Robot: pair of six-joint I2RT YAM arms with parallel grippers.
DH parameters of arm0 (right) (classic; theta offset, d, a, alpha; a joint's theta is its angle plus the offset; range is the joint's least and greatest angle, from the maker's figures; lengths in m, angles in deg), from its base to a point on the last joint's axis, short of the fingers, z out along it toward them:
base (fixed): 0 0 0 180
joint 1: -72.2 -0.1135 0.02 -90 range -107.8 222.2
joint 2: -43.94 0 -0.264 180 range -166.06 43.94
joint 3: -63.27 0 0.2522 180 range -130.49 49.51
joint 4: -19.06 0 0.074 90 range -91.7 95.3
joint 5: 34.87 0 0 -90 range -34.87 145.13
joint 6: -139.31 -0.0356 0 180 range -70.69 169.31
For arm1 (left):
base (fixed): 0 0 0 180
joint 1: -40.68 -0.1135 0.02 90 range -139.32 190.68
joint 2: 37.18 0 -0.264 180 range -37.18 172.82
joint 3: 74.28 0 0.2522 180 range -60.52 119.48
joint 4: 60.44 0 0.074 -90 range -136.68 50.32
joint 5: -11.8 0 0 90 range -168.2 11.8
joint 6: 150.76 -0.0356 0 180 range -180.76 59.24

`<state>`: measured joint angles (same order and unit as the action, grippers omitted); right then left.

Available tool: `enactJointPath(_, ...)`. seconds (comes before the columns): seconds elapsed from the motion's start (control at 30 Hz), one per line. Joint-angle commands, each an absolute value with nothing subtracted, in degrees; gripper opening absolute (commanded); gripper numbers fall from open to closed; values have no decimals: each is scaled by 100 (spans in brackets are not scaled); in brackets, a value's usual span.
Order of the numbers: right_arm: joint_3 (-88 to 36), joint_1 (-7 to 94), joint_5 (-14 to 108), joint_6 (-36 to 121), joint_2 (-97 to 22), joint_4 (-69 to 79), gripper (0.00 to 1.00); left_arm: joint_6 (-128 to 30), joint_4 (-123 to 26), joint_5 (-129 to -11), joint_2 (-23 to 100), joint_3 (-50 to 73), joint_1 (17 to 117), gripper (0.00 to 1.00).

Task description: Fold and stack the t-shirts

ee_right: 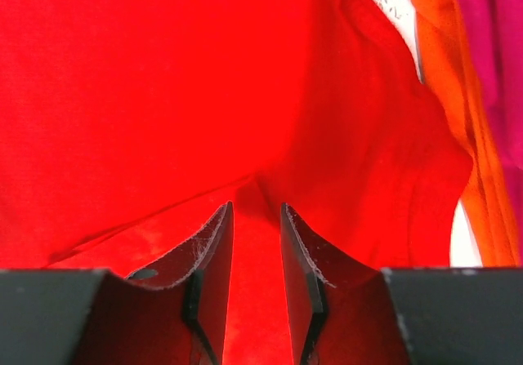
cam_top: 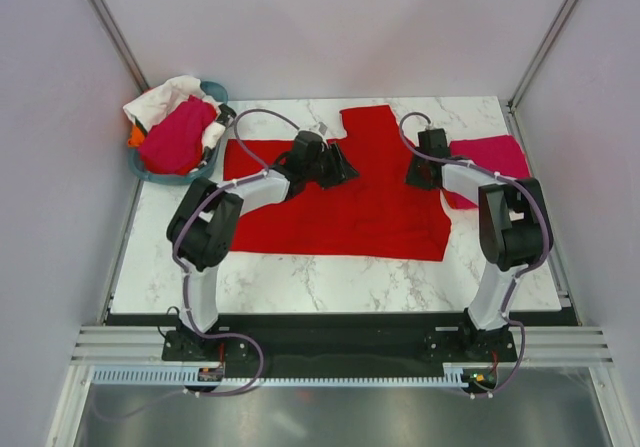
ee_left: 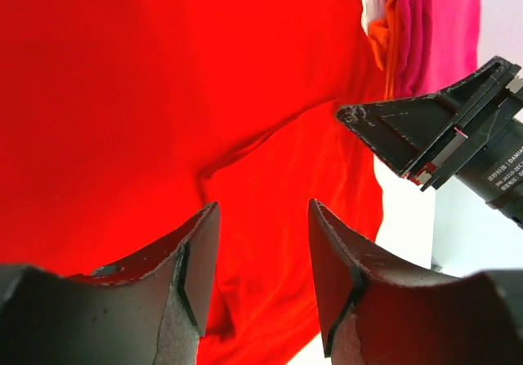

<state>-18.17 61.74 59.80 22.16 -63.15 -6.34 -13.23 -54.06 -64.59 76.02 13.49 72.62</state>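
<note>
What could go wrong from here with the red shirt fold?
The red t-shirt is wrinkled between the fingers of the right end effector; it might pinch only a crease, skewing the fold.
The orange and magenta stack lies beside the red edge; a pull may drag it.
The left end effector sits near the right one; possible collision.

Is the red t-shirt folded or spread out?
Spread out: the red t-shirt lies open across the table, far wider than the folded pink t-shirt beside it.
</note>
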Motion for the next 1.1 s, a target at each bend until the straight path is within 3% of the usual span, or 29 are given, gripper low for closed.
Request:
enactJointPath(0.0, -2089, 6148, 6093, 2312, -6469, -621, 37, -1540, -5337, -6572, 7943, 1866, 7451, 53)
enactJointPath(0.13, -2159, 6148, 6102, 2321, -6635, -621, 37, -1584, -5161, -6721, 8243, 2121, 7548, 53)
enactJointPath(0.23, -2186, 6148, 6067, 2321, -6689, -630, 21, -1663, -4976, -6835, 8375, 2279, 7575, 52)
enactJointPath(0.33, -2168, 6157, 6093, 2303, -6601, -612, 17, -1778, -4809, -6984, 8437, 2376, 7601, 52)
enactJointPath(0.73, -2089, 6148, 5970, 2304, -6469, -551, 19, -2085, -3975, -7424, 8718, 2903, 7759, 51)
enactJointPath(0.9, -2081, 6139, 5909, 2303, -6460, -542, 20, -2059, -3851, -7222, 8938, 3106, 7777, 43)
enactJointPath(1.07, -2081, 6139, 5909, 2286, -6434, -542, 25, -2077, -3711, -7327, 8964, 3158, 7803, 42)
